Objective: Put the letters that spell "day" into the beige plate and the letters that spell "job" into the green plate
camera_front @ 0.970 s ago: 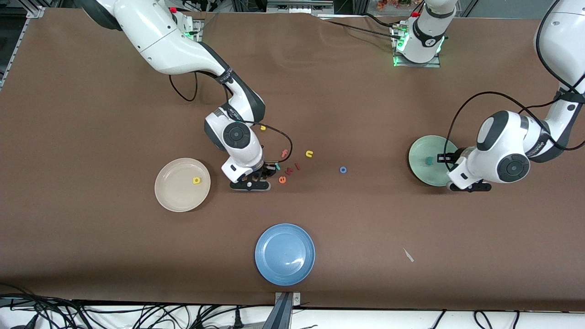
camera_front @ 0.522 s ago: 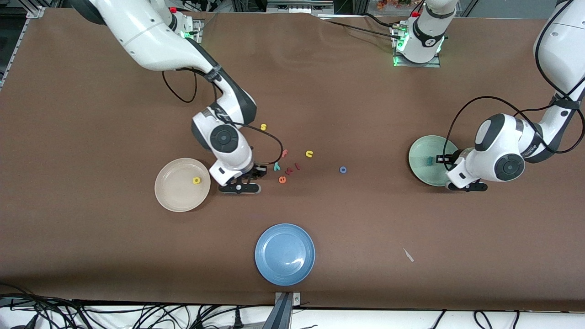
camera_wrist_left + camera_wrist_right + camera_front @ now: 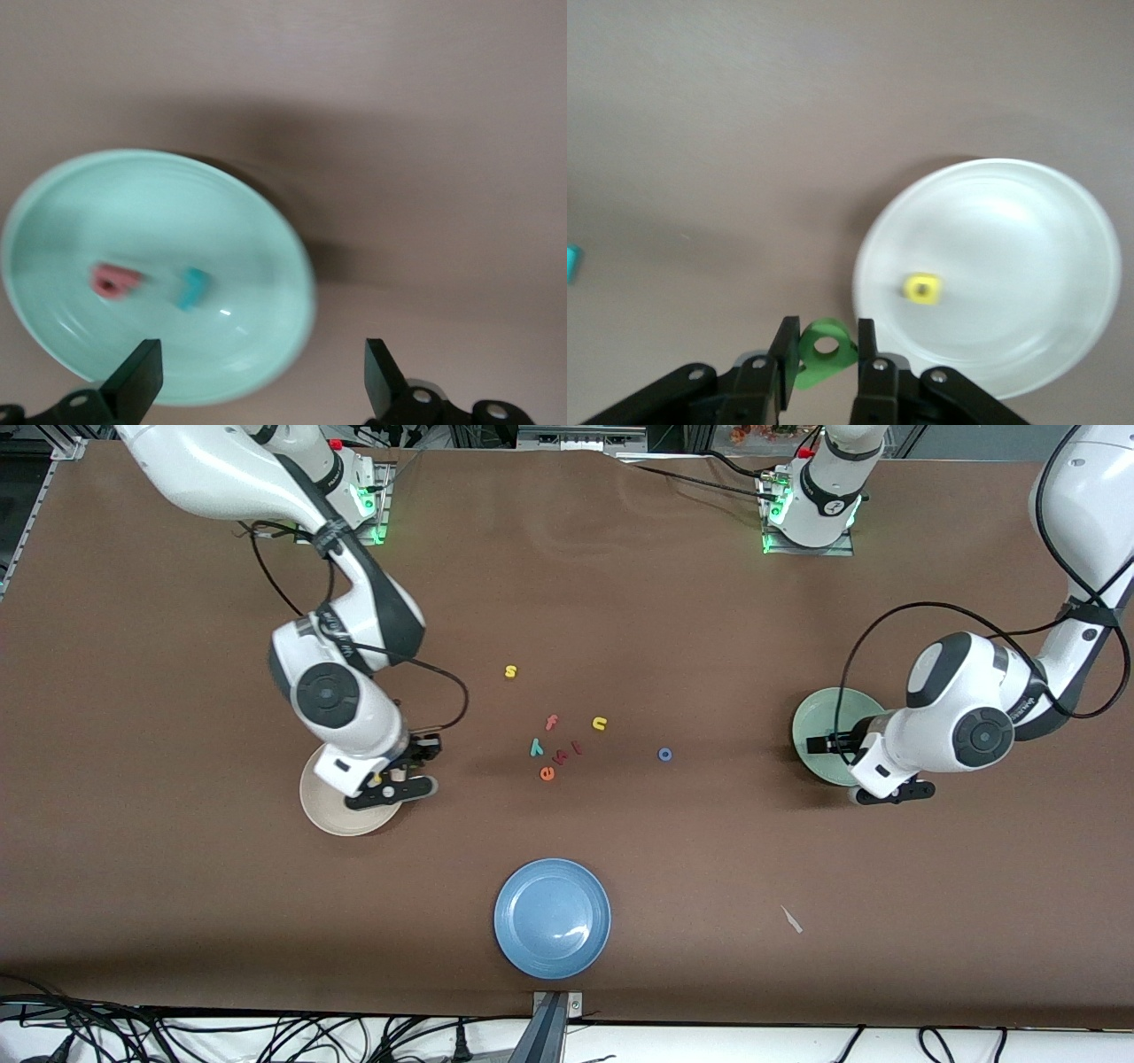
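Fingers of the left gripper (image 3: 257, 390) are now being held apart over the green plate (image 3: 811, 722) (pinkish-red "b" (image 3: 113, 281) dropped beside teal "j" (image 3: 191, 289)), while green "d" (image 3: 824, 351) is being carried, clamped in the right gripper (image 3: 822, 367), from the pile at three o'clock to the beige plate (image 3: 323, 810).

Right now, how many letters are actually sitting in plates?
3. A pinkish-red letter and a teal letter lie in the green plate; the yellow letter lies in the beige plate. The blue plate holds none.
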